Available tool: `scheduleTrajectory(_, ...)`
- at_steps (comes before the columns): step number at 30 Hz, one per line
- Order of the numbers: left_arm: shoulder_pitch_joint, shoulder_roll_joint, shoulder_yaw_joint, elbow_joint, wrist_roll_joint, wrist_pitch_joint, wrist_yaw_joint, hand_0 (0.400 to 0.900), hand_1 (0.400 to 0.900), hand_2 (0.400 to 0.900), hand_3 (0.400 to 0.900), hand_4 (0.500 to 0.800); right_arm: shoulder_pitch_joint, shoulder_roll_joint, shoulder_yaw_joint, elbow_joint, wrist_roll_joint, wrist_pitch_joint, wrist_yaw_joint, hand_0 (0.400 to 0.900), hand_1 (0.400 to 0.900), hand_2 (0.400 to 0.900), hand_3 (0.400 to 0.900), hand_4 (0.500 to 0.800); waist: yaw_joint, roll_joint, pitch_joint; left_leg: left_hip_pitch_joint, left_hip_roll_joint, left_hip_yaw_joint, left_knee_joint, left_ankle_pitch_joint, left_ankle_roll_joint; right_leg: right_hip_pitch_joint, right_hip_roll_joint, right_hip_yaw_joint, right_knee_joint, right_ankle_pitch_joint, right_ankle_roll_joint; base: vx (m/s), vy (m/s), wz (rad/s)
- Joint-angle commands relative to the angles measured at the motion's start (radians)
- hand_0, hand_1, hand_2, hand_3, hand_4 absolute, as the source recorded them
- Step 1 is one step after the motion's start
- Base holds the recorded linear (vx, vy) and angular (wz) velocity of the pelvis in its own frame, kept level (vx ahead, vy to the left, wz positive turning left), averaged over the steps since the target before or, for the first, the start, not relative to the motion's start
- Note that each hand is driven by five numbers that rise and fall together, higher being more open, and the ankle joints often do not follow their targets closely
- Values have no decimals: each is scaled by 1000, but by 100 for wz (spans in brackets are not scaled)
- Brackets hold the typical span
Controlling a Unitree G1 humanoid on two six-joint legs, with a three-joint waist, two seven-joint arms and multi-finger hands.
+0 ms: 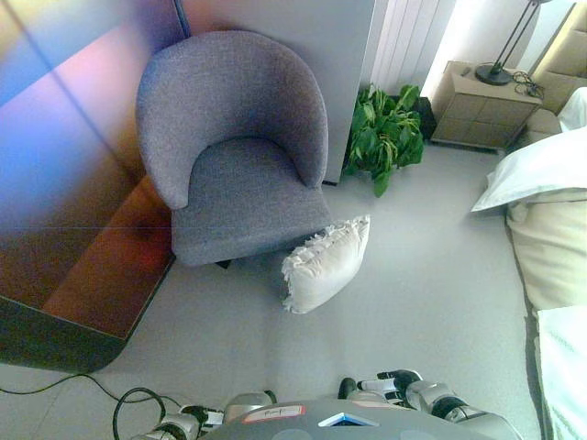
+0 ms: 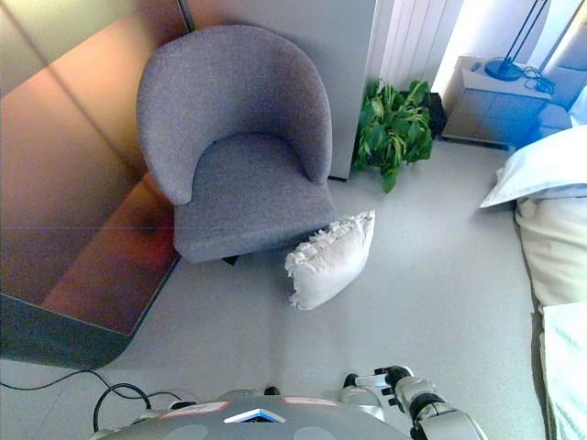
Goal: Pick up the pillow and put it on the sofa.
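The white fringed pillow (image 1: 326, 264) is propped on the floor against the grey tub chair's (image 1: 234, 147) front corner, centre frame, untouched. The right hand (image 2: 381, 383) is seen at the bottom edge, the left hand (image 1: 183, 423) lower left; whether either is clenched cannot be told.

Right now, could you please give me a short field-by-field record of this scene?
pillow: white, fringed, on the floor, leaning against the armchair's front right corner
armchair: grey, seat empty
plant: right of the armchair, by the wall
bed: right edge
right hand: low, near the body, holding nothing
left hand: bottom edge, fingers unclear
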Motion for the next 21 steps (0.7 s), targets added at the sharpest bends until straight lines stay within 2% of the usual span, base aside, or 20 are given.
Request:
scheduleTrajectory(1,-30,-24,-21,28,23,3,-9,900,900,900,900,800,12,-22,67,99,-25,57,-9,900,900,900,900,800,-13,-31,13,-21,-37,13,77,-64,9,14,-17,-8,15,-27,31,0,0,0)
scheduleTrajectory(3,-30,-24,-22,26,13,-10,-9,900,900,900,900,800,11,-23,67,100,-29,55,-11,900,900,900,900,800,-13,-30,13,-23,-36,14,79,-65,9,14,-17,-9,16,-27,30,7,-5,-3)
scheduleTrajectory(8,-27,-26,-24,23,20,-6,-18,900,900,900,900,800,12,-22,69,95,-27,57,-15,900,900,900,900,800,-13,-31,18,-25,-35,14,83,-66,9,10,-16,-9,20,-28,31,4,-6,-1)
scheduleTrajectory(21,-23,-33,-32,23,36,21,6,900,900,900,900,800,5,-17,84,89,-13,65,-21,900,900,900,900,800,-25,-22,40,-42,-19,21,96,-64,5,-12,1,3,32,-38,15,34,-74,-3)
